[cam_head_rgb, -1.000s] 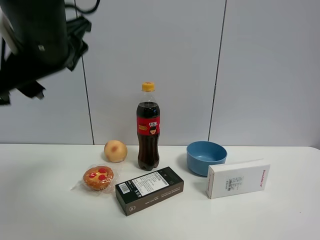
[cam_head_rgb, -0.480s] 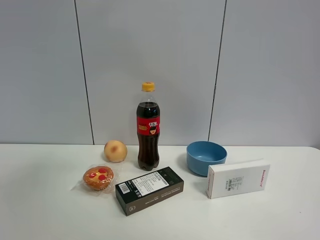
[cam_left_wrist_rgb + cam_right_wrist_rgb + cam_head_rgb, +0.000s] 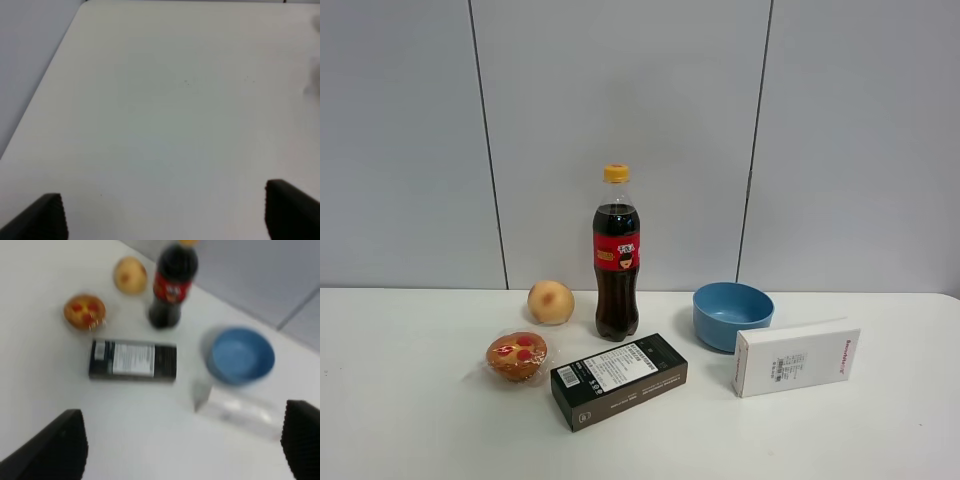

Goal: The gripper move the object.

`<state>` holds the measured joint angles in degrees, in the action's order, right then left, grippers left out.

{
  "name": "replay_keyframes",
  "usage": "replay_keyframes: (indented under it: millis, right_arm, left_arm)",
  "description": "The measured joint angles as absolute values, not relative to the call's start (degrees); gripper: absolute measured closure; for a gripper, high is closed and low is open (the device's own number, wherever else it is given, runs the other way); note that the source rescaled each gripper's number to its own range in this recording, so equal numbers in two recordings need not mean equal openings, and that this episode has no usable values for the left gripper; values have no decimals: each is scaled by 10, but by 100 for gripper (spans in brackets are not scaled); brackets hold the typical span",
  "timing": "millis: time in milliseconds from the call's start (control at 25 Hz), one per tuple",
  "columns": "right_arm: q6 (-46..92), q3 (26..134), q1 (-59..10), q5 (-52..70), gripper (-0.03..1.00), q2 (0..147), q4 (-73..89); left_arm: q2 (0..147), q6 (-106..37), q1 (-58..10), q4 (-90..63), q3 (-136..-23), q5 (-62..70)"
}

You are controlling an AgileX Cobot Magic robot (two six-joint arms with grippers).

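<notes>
Right now my right gripper [image 3: 182,445] has its jaws spread wide and empty, high above the worktop [image 3: 400,420]. The peach [image 3: 551,302] sits just beside the cola bottle [image 3: 617,255], behind the wrapped muffin [image 3: 517,356]. Descending carelessly, I judge I could topple that bottle or grab the muffin instead.

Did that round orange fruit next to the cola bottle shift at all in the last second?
No. The fruit sits in the same spot on the table, just left of the cola bottle and behind the wrapped muffin.
</notes>
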<state>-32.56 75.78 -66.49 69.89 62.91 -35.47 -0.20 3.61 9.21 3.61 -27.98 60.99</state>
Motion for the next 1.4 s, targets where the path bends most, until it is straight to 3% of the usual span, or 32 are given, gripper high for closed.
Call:
replay_keyframes:
  millis: [280, 560, 720, 1040, 1160, 1400]
  right_arm:
    - [-379, 598, -665, 702, 13, 432, -318]
    - [-329, 557, -640, 702, 13, 340, -269]
    - [-225, 556, -506, 702, 13, 333, -241]
    - [-103, 555, -121, 702, 13, 307, -148]
    - [-112, 545, -78, 691, 13, 280, -122]
    - [-101, 413, -74, 595, 13, 172, -48]
  left_arm:
    - [-2, 36, 92, 36, -280, 610]
    - [-2, 36, 92, 36, -280, 610]
    - [-2, 36, 92, 36, -280, 610]
    - [-2, 36, 92, 36, -280, 610]
    - [-2, 36, 92, 36, -280, 610]
    - [-2, 36, 92, 36, -280, 610]
